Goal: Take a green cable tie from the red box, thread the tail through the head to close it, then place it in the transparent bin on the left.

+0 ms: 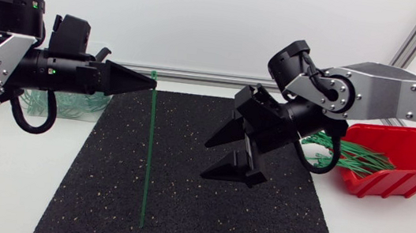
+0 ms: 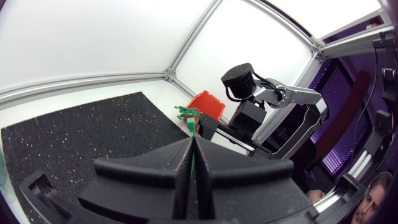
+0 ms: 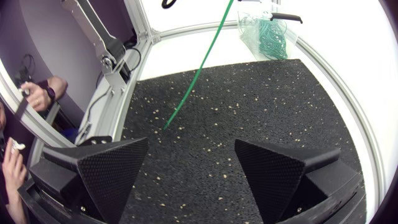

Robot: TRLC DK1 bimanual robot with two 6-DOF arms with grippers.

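Observation:
My left gripper (image 1: pixel 151 83) is shut on the top end of a straight green cable tie (image 1: pixel 146 157), which hangs down to the black mat. In the left wrist view the tie (image 2: pixel 192 127) sticks out between the closed fingers (image 2: pixel 180 168). My right gripper (image 1: pixel 206 160) stands open to the right of the tie, apart from it, with nothing between its fingers. The right wrist view shows the tie (image 3: pixel 194 78) ahead of the open gripper (image 3: pixel 191 165). The red box (image 1: pixel 396 167) with several green ties sits at the right. The transparent bin (image 1: pixel 66 103), with looped ties inside, is under my left arm.
A black speckled mat (image 1: pixel 258 226) covers the middle of the table. An aluminium frame rail (image 1: pixel 197 76) runs along the far edge. The bin (image 3: pixel 266 28) shows far ahead of the right gripper, beyond the mat.

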